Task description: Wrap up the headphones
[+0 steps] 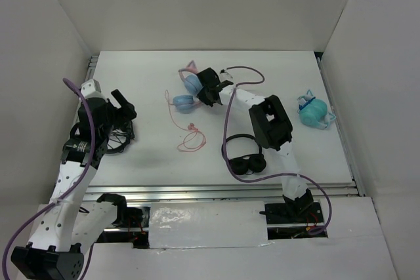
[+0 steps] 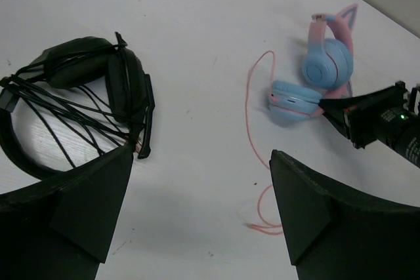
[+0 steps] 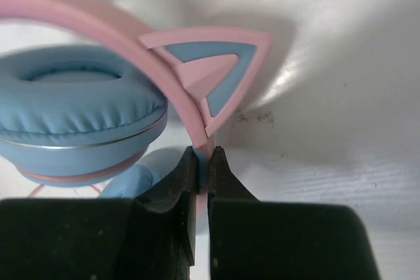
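Observation:
The light blue headphones with pink headband and cat ears lie at the back middle of the table; they also show in the left wrist view and in the right wrist view. Their thin pink cable trails forward in loops across the table. My right gripper is shut on the pink headband just below a cat ear; it also shows in the top view. My left gripper is open and empty, high over the table at the left, apart from the cable.
Black headphones wrapped in black cable lie by the left gripper. Another black pair lies at the front middle under the right arm. A teal-green pair lies at the right. White walls surround the table.

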### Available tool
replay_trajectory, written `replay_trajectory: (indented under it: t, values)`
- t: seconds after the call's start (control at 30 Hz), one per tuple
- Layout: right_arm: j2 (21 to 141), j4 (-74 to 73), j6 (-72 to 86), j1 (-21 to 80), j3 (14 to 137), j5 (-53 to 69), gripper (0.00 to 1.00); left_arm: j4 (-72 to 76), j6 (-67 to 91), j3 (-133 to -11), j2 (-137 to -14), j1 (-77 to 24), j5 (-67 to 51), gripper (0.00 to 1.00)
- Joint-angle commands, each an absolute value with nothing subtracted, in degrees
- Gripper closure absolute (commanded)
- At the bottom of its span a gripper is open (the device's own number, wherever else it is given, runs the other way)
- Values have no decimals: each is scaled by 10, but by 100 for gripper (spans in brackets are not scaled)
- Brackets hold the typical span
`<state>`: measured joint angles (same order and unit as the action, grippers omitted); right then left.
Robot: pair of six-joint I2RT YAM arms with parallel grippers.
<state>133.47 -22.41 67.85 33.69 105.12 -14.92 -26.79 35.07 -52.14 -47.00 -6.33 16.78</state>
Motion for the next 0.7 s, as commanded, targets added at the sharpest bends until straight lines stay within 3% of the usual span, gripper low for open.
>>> replay_trajectory:
  t: [0.0,0.13,0.43,0.67]
  values:
    - [1261,-135,549,332,1040,-194,100,-239,332,-542,-469,-68,94,1]
    - [1176,-40,316,334,956,-184,100,-215,305,-551,-482,-68,27,1]
    - [999,18,10,360,808,-190,100,-150,266,-551,-509,-74,-104,1]
    - [889,-35,-166,380,740,-146,100,-113,222,-566,-541,-84,-197,1]
